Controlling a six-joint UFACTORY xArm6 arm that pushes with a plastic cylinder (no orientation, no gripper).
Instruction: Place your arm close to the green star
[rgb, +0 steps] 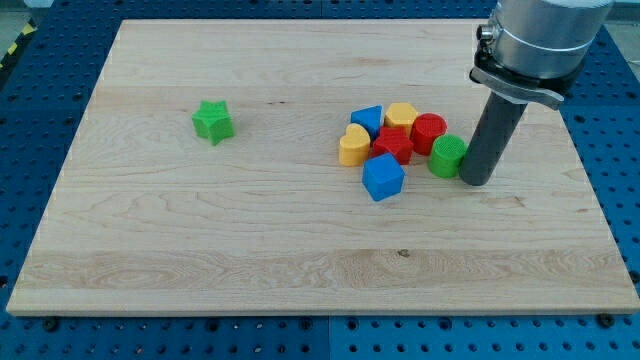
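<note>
The green star lies alone on the wooden board at the view's left. My tip is at the view's right, far from the star, right beside the green cylinder on its right side. Between tip and star sits a cluster of blocks: a red cylinder, a yellow block, a blue triangular block, a yellow heart, a red star and a blue cube-like block.
The board rests on a blue perforated table. The arm's silver body hangs over the board's upper right corner.
</note>
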